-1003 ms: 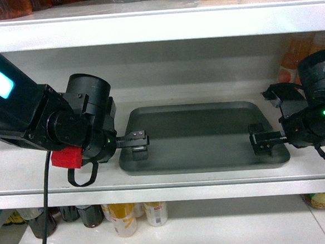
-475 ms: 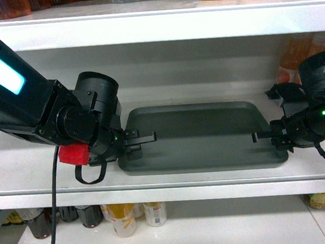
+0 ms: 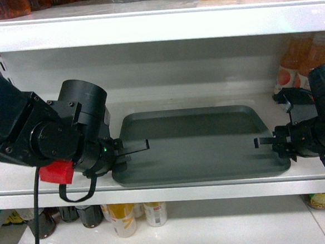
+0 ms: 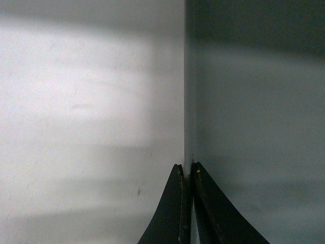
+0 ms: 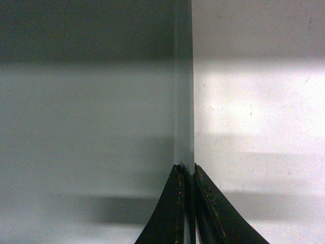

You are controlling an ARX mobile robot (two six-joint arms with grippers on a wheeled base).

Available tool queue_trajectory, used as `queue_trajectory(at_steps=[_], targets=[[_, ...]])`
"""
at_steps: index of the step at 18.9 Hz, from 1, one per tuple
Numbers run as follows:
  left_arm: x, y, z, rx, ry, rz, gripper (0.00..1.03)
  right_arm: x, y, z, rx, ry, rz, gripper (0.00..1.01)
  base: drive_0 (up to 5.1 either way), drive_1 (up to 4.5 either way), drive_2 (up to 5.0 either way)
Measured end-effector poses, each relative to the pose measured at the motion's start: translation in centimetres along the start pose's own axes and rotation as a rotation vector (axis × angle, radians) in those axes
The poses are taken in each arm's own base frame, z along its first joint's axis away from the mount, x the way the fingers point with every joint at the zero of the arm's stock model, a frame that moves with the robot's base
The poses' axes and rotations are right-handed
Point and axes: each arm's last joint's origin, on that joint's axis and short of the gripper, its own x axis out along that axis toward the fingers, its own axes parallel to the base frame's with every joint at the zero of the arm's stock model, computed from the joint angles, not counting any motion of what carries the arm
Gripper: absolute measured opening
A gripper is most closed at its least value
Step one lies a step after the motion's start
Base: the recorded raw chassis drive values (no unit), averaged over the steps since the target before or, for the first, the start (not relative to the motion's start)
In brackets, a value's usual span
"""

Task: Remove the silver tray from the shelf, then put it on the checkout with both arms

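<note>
The silver tray [image 3: 197,144] lies flat on the white shelf [image 3: 200,189], its near rim close to the shelf's front lip. My left gripper [image 3: 132,149] is shut on the tray's left rim, and my right gripper [image 3: 267,142] is shut on its right rim. In the left wrist view the two fingers of the left gripper [image 4: 188,170] pinch the thin rim, with the tray [image 4: 254,127] to the right and the shelf [image 4: 91,112] to the left. The right wrist view mirrors this: right gripper [image 5: 185,170], tray [image 5: 86,127], shelf [image 5: 254,112]. The checkout is out of view.
An upper shelf board [image 3: 156,25] hangs low over the tray and carries jars and bottles. Orange drink bottles [image 3: 292,68] stand at the back right, behind my right arm. Bottles and cans [image 3: 124,217] fill the shelf below. A slotted upright [image 3: 2,69] is at the back left.
Both grippers closed onto the tray's end rims. The tray has slid a little toward the shelf's front edge, and the left arm has drawn back to the left.
</note>
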Motion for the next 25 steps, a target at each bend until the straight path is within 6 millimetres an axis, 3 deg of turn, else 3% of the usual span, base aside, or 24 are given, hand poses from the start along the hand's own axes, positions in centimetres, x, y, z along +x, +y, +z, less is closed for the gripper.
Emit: queue_trajectory(at_steps=[3, 8, 14, 16, 25], targets=[[-2.8, 0.4, -1.0, 0.008, -0.007, 0.017, 0.03, -2.4, 0.1, -1.2, 0.014, 0.006, 0.032, 0.03, 0.0, 0.00, 0.0], [-12.9, -0.6, -1.1, 0.038, -0.205, -0.015, 0.03, -11.7, -0.6, -1.4, 0.023, -0.159, 0.109, 0.03, 0.0, 0.00, 0.0], [-19.2, 1.5, -8.0, 0.036, -0.172, 0.029, 0.03, -20.3, -0.4, -7.1, 0.029, -0.209, 0.203, 0.03, 0.0, 0.00, 0.0], [-20.0, 1.5, -7.5, 0.017, -0.220, 0.021, 0.03, -20.9, -0.3, -6.6, 0.025, -0.251, 0.213, 0.03, 0.0, 0.00, 0.0], [-19.8, 1.6, -7.6, 0.019, -0.212, 0.026, 0.03, -20.8, -0.3, -6.6, 0.029, -0.244, 0.216, 0.03, 0.0, -0.88, 0.9]])
